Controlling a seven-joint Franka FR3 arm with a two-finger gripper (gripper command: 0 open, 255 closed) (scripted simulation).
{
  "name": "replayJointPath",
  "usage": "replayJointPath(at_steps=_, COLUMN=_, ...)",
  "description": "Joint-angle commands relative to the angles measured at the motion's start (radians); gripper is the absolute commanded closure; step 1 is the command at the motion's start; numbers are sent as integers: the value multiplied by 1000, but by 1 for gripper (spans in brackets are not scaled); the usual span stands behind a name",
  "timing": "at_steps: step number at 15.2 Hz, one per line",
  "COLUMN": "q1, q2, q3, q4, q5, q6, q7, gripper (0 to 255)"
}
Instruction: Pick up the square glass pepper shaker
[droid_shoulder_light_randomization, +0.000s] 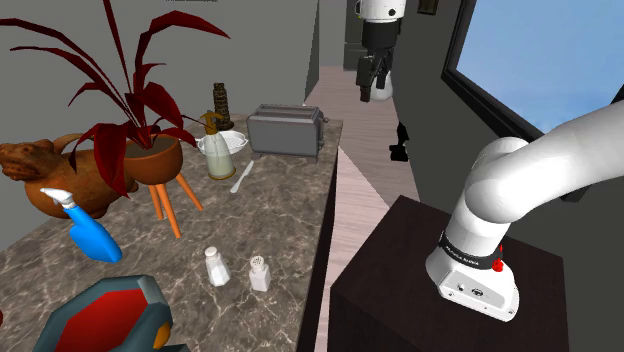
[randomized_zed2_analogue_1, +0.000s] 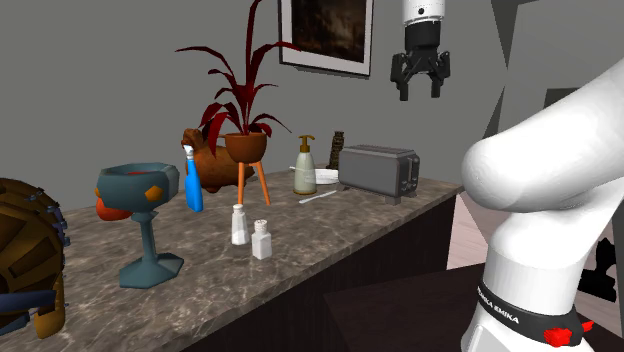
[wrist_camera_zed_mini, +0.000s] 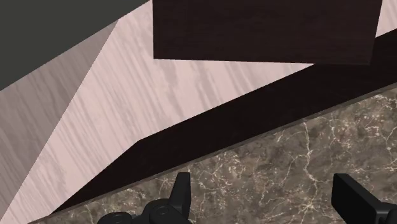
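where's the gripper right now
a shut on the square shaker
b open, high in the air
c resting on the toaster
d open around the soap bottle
b: the gripper hangs high above the counter with its fingers apart, well clear of the square shaker.

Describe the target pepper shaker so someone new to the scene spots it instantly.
On the brown marbled counter, between the blue spray bottle and the edge facing the dark stand, two small pale shakers stand side by side. The target is the square shaker, nearer that edge: shorter, with flat sides, while the round shaker beside it is taller.
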Motion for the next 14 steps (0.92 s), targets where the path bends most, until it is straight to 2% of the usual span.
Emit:
replayJointPath(at_steps=1, q1=0, q2=0, q3=0, q4=0, q5=0, q6=0, q7=0, gripper=0)
replayJointPath(at_steps=8, q1=52, q2=46, q3=119, q4=-99, q5=86, q6=131, q7=135, gripper=0)
replayJointPath(at_steps=14, q1=94, q2=138, q3=227, q4=-140, q5=151, q6=258, q7=249, gripper=0)
